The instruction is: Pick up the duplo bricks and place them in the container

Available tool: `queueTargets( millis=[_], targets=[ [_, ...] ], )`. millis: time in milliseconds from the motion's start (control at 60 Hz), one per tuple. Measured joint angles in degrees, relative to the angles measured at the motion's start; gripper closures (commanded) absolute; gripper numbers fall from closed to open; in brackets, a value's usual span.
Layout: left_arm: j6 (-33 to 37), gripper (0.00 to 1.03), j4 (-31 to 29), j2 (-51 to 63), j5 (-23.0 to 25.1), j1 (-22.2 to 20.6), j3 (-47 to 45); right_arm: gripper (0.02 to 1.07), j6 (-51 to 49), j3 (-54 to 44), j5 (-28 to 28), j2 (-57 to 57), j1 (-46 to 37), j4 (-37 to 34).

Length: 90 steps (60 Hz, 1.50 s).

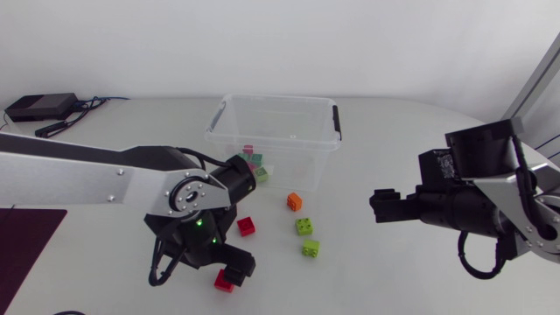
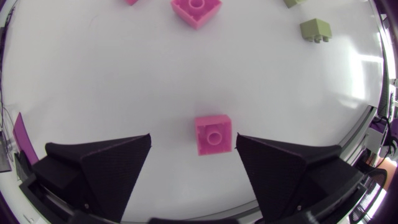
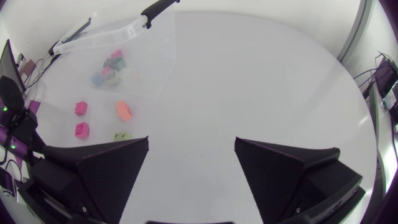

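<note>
A red brick lies studs down on the worktop between the left jaws, which stand wide apart. In the left wrist view it sits nearer one finger than the other, and I cannot tell whether it touches that finger. A second red brick lies near it, at about 1 o'clock. From that one, an orange brick is at 2 o'clock. Two green ones lie at 5 to 6 o'clock from the orange: the nearer green brick and, just beyond it, the farther green brick.

The clear container stands at 12 o'clock from this group, lid off. A few small bricks are gathered inside at its 7 o'clock corner.

The left arm comes in from 9 o'clock and bends down over the first brick. The right arm comes in from 3 o'clock. The right jaws are wide apart with only bare worktop between them, well apart from the green bricks at the jaws' 9 o'clock side.

A black box with cables sits at 10 o'clock on the worktop, and a dark mat at 8 o'clock.
</note>
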Motion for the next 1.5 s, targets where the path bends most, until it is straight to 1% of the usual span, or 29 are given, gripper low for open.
queueTargets(
  millis=[50, 67, 83, 100, 117, 133, 150, 167, 300, 350, 517, 600, 617, 667, 800, 833, 900, 933, 967, 983, 1017, 1067, 1100, 1150, 1233, 1300, 1383, 1450, 1500],
  targets=[
    [-0.68, 0.19, 0.00, 0.87, 0.02, -0.44, 0.68, 0.07, 0.02, 0.00, 0.13, 0.48, 0.37, 0.00],
    [-0.85, 0.24, 0.02, 1.14, 0.02, -0.44, 0.90, 0.07, 0.02, 0.00, 0.13, 0.59, 0.39, 0.00],
    [-1.03, 0.27, 0.04, 1.40, 0.02, -0.44, 1.14, 0.07, 0.02, 0.00, 0.13, 0.63, 0.44, 0.04],
    [-1.40, 0.27, 0.09, 1.77, 0.00, -0.42, 1.42, 0.07, 0.02, 0.00, 0.13, 0.66, 0.46, 0.07],
    [-1.49, 0.31, 0.17, 1.97, 0.00, -0.39, 1.60, 0.07, 0.02, 0.00, 0.13, 0.66, 0.46, 0.13],
    [-1.75, 0.32, 0.39, 2.25, -0.02, -0.33, 1.73, 0.07, 0.02, 0.00, 0.13, 0.66, 0.46, 0.28],
    [-1.90, 0.36, 0.57, 2.34, 0.00, -0.31, 1.73, 0.07, 0.04, 0.00, 0.13, 0.66, 0.46, 0.44],
    [-1.92, 0.38, 0.72, 2.43, 0.00, -0.31, 1.73, 0.07, 0.02, 0.00, 0.15, 0.66, 0.46, 0.46],
    [-2.36, 0.39, 1.11, 2.60, 1.36, -0.39, 1.73, 0.07, 0.04, -0.02, 0.17, 0.66, 0.46, 2.29],
    [-2.56, 0.40, 1.11, 2.95, 2.86, -0.85, 1.73, 0.07, 0.07, -0.02, 0.15, 0.96, 0.46, 3.50],
    [-2.95, 0.41, 1.07, 4.96, 5.25, -2.43, 1.75, 0.07, 0.22, -0.02, 0.20, 1.77, 0.50, 3.93],
    [-2.95, 0.44, 0.92, 6.08, 5.25, -2.51, 1.95, 0.07, 0.22, -0.04, 0.31, 1.77, 0.70, 4.13],
    [-2.95, 0.47, 0.92, 6.29, 5.27, -2.51, 2.03, 0.07, 0.22, -0.04, 0.33, 1.77, 0.72, 4.33],
    [-3.02, 0.49, 0.90, 6.93, 5.27, -2.38, 2.19, 0.07, 0.22, -0.07, 0.35, 1.77, 0.72, 4.81],
    [-3.39, 0.50, 0.85, 8.48, 5.35, -2.01, 2.75, 0.07, 0.22, -0.22, 0.35, 1.77, 1.05, 5.20],
    [-3.39, 0.55, 0.87, 8.59, 5.22, -2.01, 2.91, 0.07, 0.20, -0.42, 0.33, 1.77, 1.18, 5.46],
    [-3.39, 0.57, 0.92, 8.59, 5.14, -2.01, 2.99, 0.07, -0.13, -0.94, 0.09, 1.77, 1.92, 6.29],
    [-3.39, 0.64, 0.90, 8.59, 4.96, -2.01, 3.02, 0.07, -0.63, -1.11, -0.22, 1.77, 2.47, 6.29],
    [-3.41, 0.65, 0.92, 8.59, 4.48, -2.01, 3.02, 0.07, -1.42, -1.25, -0.63, 1.77, 3.56, 6.16],
    [-3.41, 0.72, 0.90, 8.59, 4.09, -1.81, 3.06, 0.07, -1.97, -1.25, -0.79, 1.77, 4.55, 5.90],
    [-3.41, 0.73, 0.92, 8.59, 3.87, -1.49, 3.10, 0.07, -2.82, -1.25, -1.14, 1.77, 5.57, 5.42],
    [-3.41, 0.73, 0.94, 8.57, 3.85, -0.61, 3.23, 0.07, -4.52, -1.25, -2.69, 1.84, 6.86, 4.24],
    [-3.39, 0.77, 0.92, 8.50, 3.63, 0.04, 3.32, 0.07, -5.51, -1.22, -4.28, 1.90, 7.43, 3.26],
    [-3.39, 0.78, 0.92, 7.80, 3.45, 0.92, 3.32, 0.07, -7.34, -1.03, -6.40, 2.23, 8.13, 1.07],
    [-3.37, 0.78, 0.87, 1.92, 3.28, 1.55, 3.32, 0.07, -12.44, 1.73, -9.97, 5.40, 10.19, -5.90],
    [-3.39, 0.78, 0.92, -2.99, 2.86, 2.03, 3.63, 0.07, -17.07, 4.22, -12.37, 8.41, 11.39, -9.09],
    [-3.37, 0.78, 0.98, -7.80, 0.17, 2.58, 4.76, 0.07, -22.12, 5.42, -15.34, 11.30, 12.61, -9.31],
    [-3.37, 0.78, 1.14, -10.91, -1.86, 2.67, 5.68, 0.12, -24.76, 5.57, -15.78, 13.57, 13.79, -8.48],
    [-3.34, 0.78, 2.12, -13.16, -2.69, 2.67, 6.38, 0.12, -26.53, 5.77, -15.93, 15.72, 14.84, -7.91]
  ],
)
